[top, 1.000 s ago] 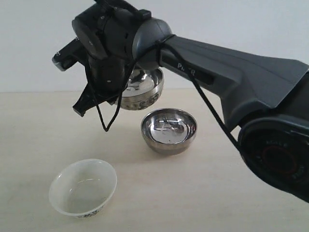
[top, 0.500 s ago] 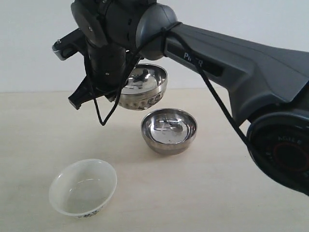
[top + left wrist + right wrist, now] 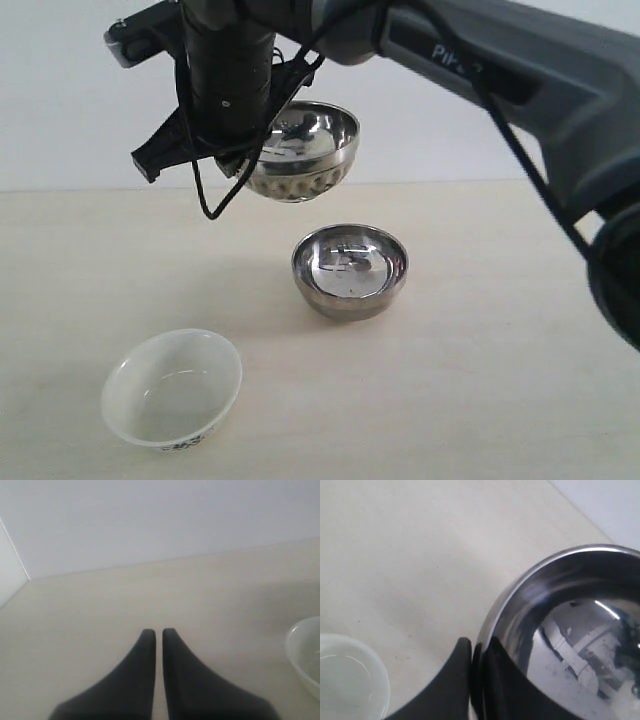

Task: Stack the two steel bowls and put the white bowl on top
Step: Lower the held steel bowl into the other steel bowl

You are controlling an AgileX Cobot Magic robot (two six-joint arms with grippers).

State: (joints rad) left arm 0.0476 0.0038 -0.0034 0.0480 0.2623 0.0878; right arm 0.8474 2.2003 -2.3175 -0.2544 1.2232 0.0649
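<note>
One steel bowl (image 3: 305,150) hangs in the air, tilted, held by its rim in my right gripper (image 3: 250,165). In the right wrist view the gripper (image 3: 480,647) is shut on the rim of that steel bowl (image 3: 580,630), one finger inside and one outside. The second steel bowl (image 3: 350,270) stands upright on the table, below and slightly right of the held one. The white bowl (image 3: 172,388) sits at the front left; its edge shows in both wrist views (image 3: 305,655) (image 3: 347,680). My left gripper (image 3: 158,632) is shut with nothing in it, over bare table left of the white bowl.
The light wooden table (image 3: 480,400) spreads around the bowls. A pale wall (image 3: 60,100) stands behind it. The right arm (image 3: 520,80) spans the upper right of the exterior view, with a black cable (image 3: 205,190) dangling near the wrist.
My right gripper has lifted the steel bowl higher and a little to the right, toward a spot above the other steel bowl. The bowls on the table have not moved.
</note>
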